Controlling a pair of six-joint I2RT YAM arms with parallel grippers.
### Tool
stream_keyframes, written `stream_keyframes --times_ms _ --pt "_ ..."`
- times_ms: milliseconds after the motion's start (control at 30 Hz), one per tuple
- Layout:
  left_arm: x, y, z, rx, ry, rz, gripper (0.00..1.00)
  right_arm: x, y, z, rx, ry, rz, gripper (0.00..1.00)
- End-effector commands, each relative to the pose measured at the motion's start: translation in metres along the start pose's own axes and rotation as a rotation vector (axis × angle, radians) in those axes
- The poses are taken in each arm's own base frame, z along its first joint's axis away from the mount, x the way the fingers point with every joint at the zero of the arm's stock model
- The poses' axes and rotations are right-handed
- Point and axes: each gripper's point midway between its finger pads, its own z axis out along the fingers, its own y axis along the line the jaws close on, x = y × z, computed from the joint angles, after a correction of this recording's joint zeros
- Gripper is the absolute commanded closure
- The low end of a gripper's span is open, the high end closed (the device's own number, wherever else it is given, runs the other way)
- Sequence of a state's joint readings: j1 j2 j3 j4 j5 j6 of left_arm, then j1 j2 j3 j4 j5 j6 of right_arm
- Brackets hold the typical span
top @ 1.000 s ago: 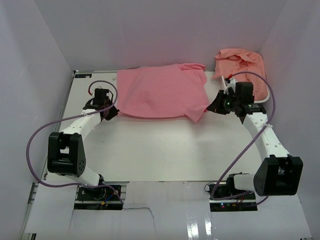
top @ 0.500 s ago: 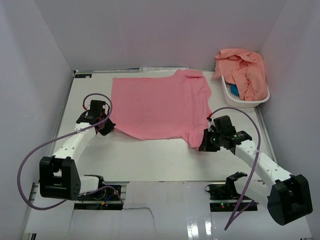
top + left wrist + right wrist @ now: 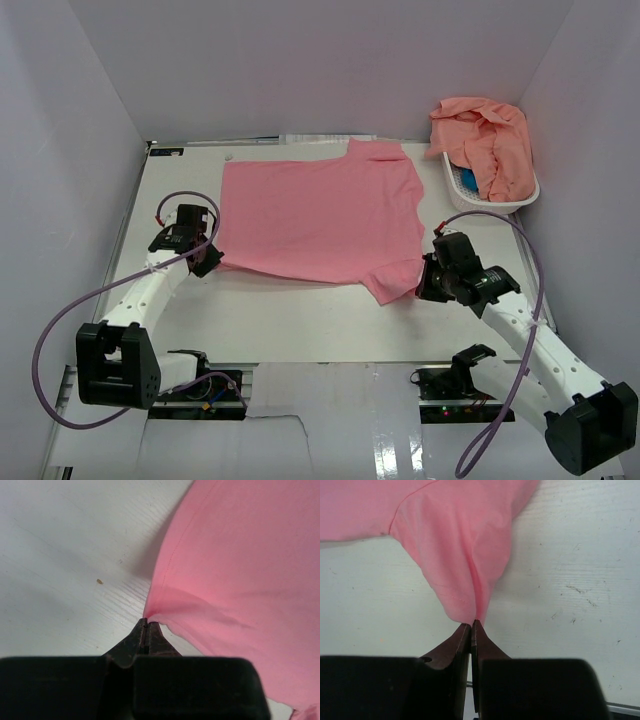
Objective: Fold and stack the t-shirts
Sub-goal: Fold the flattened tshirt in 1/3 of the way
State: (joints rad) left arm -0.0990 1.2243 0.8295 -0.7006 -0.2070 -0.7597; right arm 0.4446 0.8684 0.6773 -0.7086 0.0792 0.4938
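The t-shirt (image 3: 320, 215) is laid lengthwise left-to-right, hem leftward; it is clamped by the left gripper (image 3: 146, 623) and the right gripper (image 3: 471, 624).

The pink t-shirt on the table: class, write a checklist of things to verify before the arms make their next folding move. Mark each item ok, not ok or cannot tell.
1. Left gripper shut on the near left corner of the pink t-shirt: ok.
2. Right gripper shut on the tip of the near right sleeve: ok.
3. Shirt body spread flat, with no big folds: ok.
4. Bare table in front of the shirt, with room to work: ok.
5. Peach cloth pile in the basket lies apart from the spread shirt: ok.
6. Each grip holds both layers of cloth: cannot tell.
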Motion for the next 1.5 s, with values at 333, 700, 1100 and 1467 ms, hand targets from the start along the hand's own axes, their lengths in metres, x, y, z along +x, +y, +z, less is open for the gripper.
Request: stream_keyframes --times_ms 333,700,1100,1467 --pt "-0.016 0.003 -0.001 -0.029 -0.056 -0.038 1.0 -0.031 0.007 -0.005 0.059 -0.065 -0.028 0.92" --pt "-0.012 -0.021 0.026 -0.012 0.024 -0.063 1.0 -0.109 0.028 -0.007 0.12 -0.162 -0.111 0.92" --pt "-0.048 -0.038 0.034 -0.046 -0.046 -0.071 1.0 -0.172 0.018 0.012 0.174 -0.192 -0.121 0.92" --pt "-0.071 -0.053 0.047 -0.085 -0.068 -0.089 1.0 -0.216 0.022 0.047 0.118 -0.186 -0.109 0.92"
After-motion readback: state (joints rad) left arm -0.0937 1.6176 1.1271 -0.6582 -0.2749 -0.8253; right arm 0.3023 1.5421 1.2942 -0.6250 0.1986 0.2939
